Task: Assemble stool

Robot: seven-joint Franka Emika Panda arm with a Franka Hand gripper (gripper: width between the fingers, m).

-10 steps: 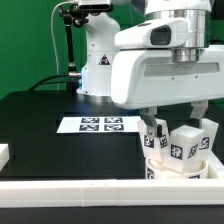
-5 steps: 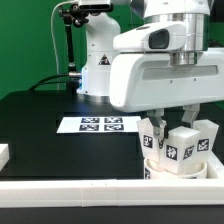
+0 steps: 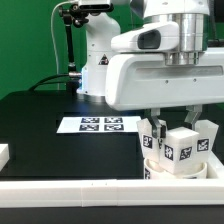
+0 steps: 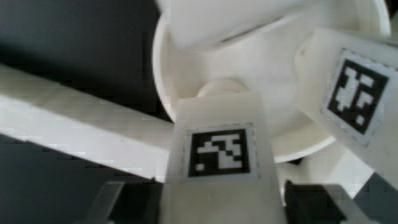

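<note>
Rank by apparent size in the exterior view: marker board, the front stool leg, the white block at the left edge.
1. marker board
2. front stool leg, though nearer the camera, so unsure
3. white block, cut off by the frame

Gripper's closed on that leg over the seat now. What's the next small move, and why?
Probably twist the leg gently into the seat. The gripper is shut on it, it stands upright on the seat beside two other legs, so seating it seems the remaining step.
</note>
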